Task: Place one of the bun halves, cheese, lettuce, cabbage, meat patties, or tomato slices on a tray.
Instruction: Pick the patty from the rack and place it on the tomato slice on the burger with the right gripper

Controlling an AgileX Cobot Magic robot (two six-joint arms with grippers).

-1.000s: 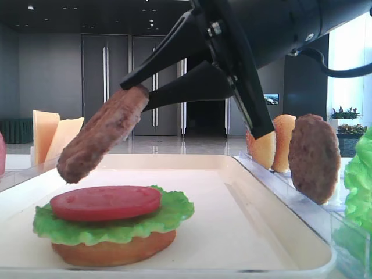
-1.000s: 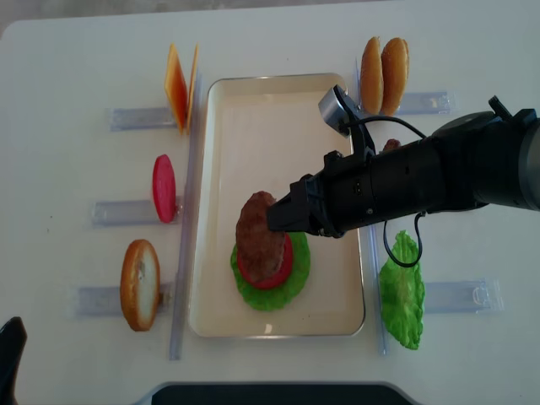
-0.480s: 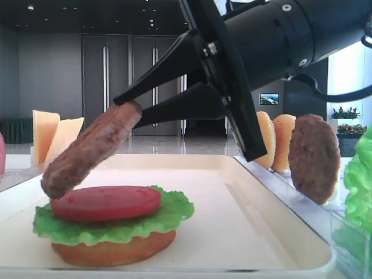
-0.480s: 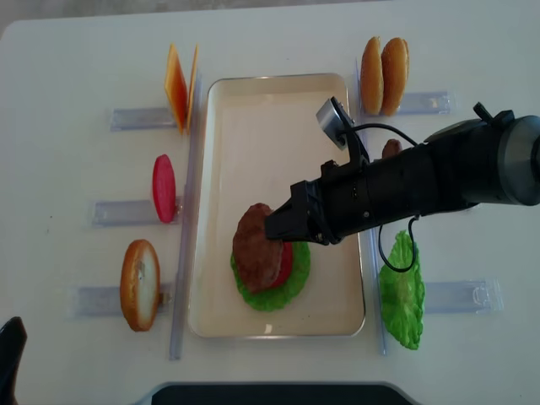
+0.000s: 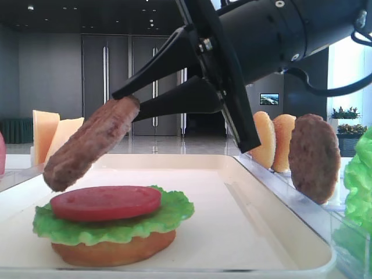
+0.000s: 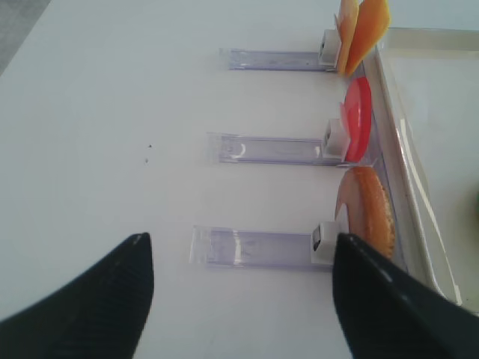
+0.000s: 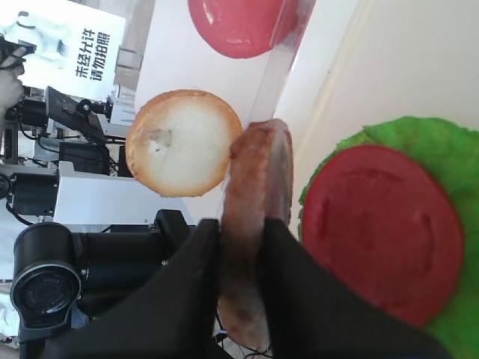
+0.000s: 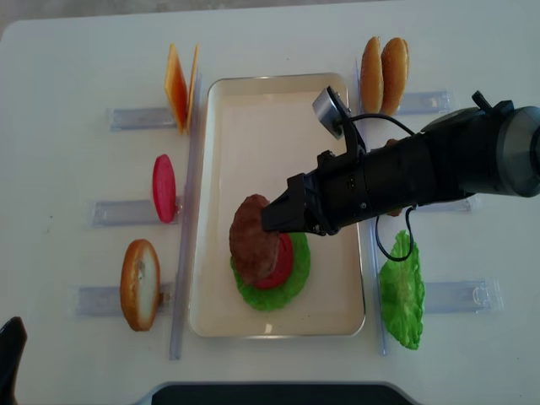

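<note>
1. exterior high view, left to right: the meat patty (image 5: 90,144) hangs tilted, its low end left and just above the tomato slice (image 5: 105,201); the right gripper (image 5: 129,99) pinches its upper end.
2. the patty's long axis slopes down-left, off-centre over the stack of tomato, lettuce (image 5: 116,224) and bun half (image 5: 113,249) on the tray (image 5: 261,232).
3. the overhead view shows that leftward overhang; the low view shows the air gap.
4. the left gripper (image 6: 239,262) stands wide, empty, well left of the tray.

Mottled brown patty (image 8: 253,245), red tomato slice (image 5: 105,202), frilly green lettuce (image 5: 168,214), cream tray (image 8: 278,110).
</note>
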